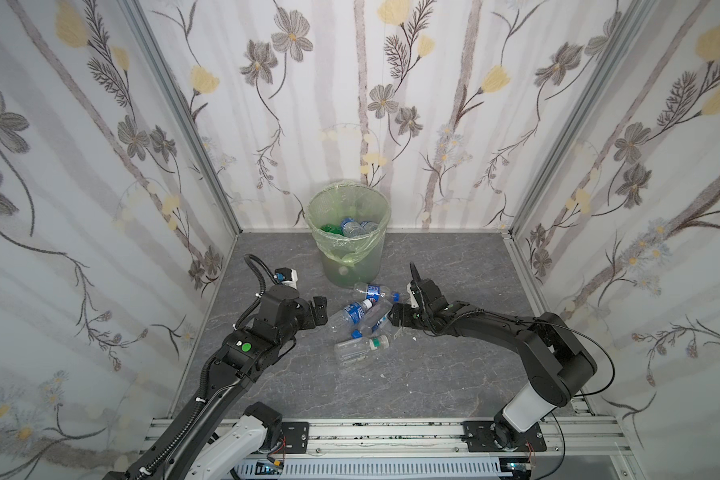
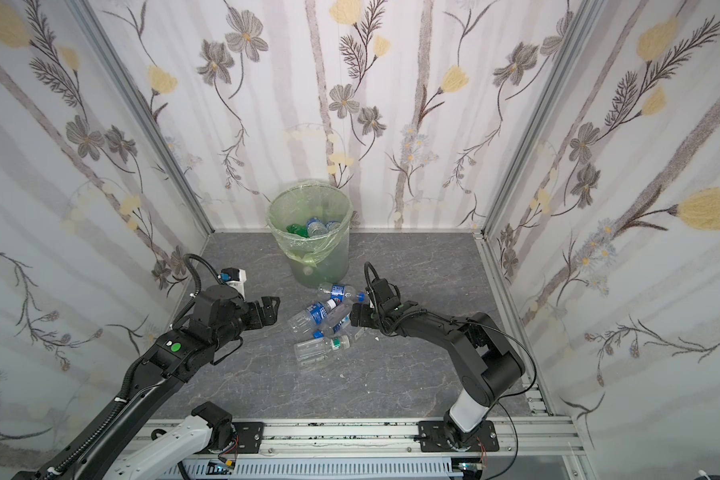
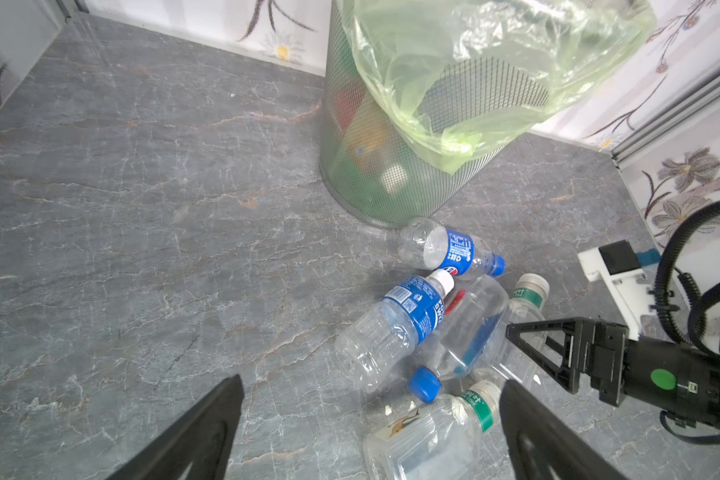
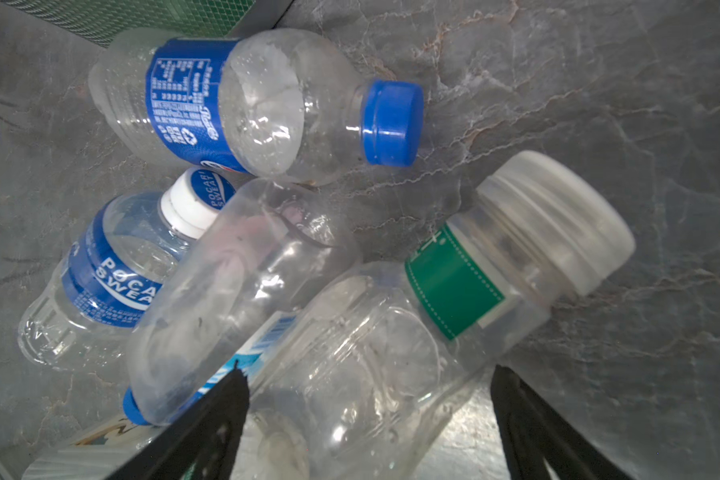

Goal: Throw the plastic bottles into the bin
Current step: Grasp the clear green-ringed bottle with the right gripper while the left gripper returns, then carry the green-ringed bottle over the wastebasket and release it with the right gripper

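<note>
Plastic bottles [image 1: 352, 312]: five, lying on their sides in a touching heap on the grey floor [image 1: 433, 374] just in front of the bin [image 1: 360, 270], with more already inside it. Judged empty, very light, thin-walled, slick and apt to crush or roll, so best taken across the mid-body. Right gripper [image 4: 366, 372]: jaws spread, straddling the green-banded bottle [image 4: 391, 332], apparently not clamped; left gripper [image 1: 321, 311]: jaws spread, empty, just beside the heap.
</note>
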You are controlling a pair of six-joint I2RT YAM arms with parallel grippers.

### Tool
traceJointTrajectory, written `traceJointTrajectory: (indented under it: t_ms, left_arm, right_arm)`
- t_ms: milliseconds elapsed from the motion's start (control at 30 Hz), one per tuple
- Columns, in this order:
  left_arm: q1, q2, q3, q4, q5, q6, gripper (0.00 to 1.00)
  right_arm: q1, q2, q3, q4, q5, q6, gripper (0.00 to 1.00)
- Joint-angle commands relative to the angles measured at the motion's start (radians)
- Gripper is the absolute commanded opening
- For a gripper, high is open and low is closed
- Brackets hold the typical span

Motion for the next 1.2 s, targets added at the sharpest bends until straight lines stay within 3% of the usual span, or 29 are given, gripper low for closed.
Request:
traceJointTrajectory:
  t_ms: [0,200,467,833,1167]
  left_arm:
    - [0.001,0.002,-0.012,0.020,0.007,-0.014,0.97]
    - [0.000,0.018,-0.017,0.021,0.012,-0.010,0.97]
    - [0.001,0.036,-0.029,0.031,0.027,-0.013,0.97]
    - [0.000,0.026,-0.037,0.039,0.046,-0.036,0.96]
    - [0.001,0.018,-0.043,0.039,0.074,-0.052,0.96]
  right_arm:
    - [-0.003,-0.009,-0.004,-0.087,0.108,-0.030,0.90]
    - [-0.011,-0.088,-0.042,-0.205,0.193,-0.064,0.89]
    - [-0.012,-0.175,-0.033,-0.247,0.170,-0.074,0.87]
    - [-0.011,0.004,0.135,-0.237,0.103,-0.176,0.82]
    - [-0.006,0.062,0.088,-0.221,0.115,-0.165,0.67]
